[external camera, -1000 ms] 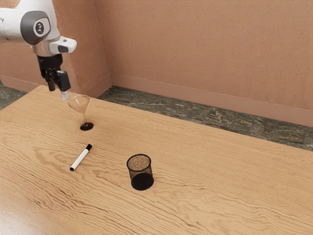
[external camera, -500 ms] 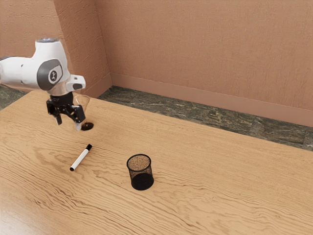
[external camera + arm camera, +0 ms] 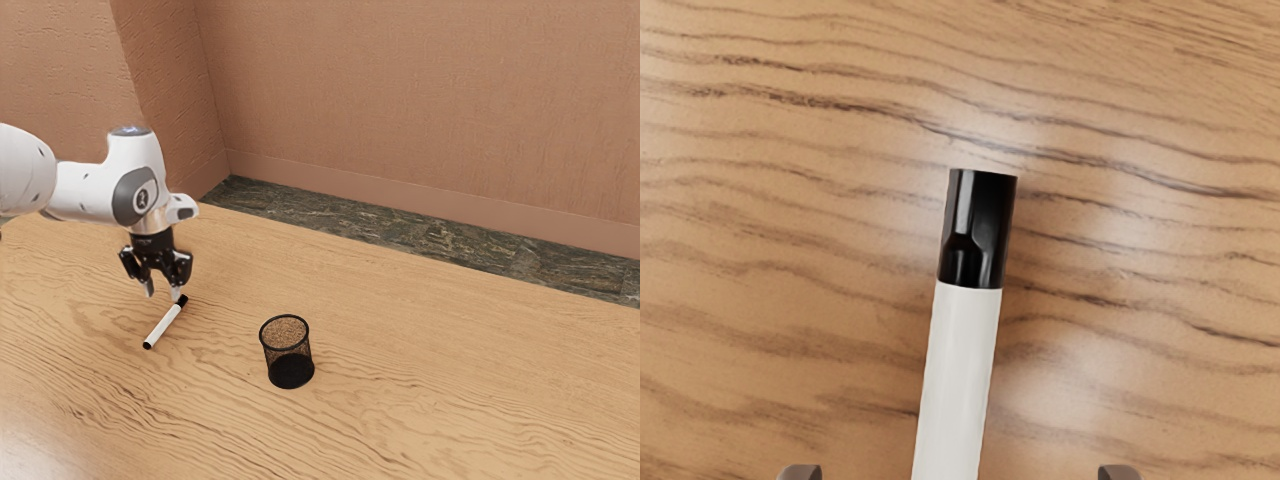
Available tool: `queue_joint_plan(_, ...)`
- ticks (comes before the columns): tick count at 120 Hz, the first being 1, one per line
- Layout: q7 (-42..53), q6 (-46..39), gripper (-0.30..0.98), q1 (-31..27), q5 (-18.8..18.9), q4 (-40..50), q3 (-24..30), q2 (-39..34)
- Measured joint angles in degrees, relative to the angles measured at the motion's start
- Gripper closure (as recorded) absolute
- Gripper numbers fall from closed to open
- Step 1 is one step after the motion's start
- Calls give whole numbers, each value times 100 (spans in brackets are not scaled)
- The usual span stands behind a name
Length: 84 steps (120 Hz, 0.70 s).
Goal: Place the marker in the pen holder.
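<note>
Wood tabletop (image 3: 430,390) beneath a spread-fingered end effector (image 3: 163,291), terracotta walls (image 3: 400,100), possibly marble floor (image 3: 425,238).

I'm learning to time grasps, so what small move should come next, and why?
I'd probably lower the open gripper slightly, straight down. The marker lies flat on the table, and in the wrist view its white barrel runs between the two fingers with room on both sides; they seem too high to close on it yet.
</note>
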<state>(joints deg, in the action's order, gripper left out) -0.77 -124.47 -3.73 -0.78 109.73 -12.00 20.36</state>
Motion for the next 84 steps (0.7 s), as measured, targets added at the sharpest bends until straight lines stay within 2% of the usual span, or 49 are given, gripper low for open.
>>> queue_joint_plan(84,506,-139,42,-22,-16,-519,33,848)
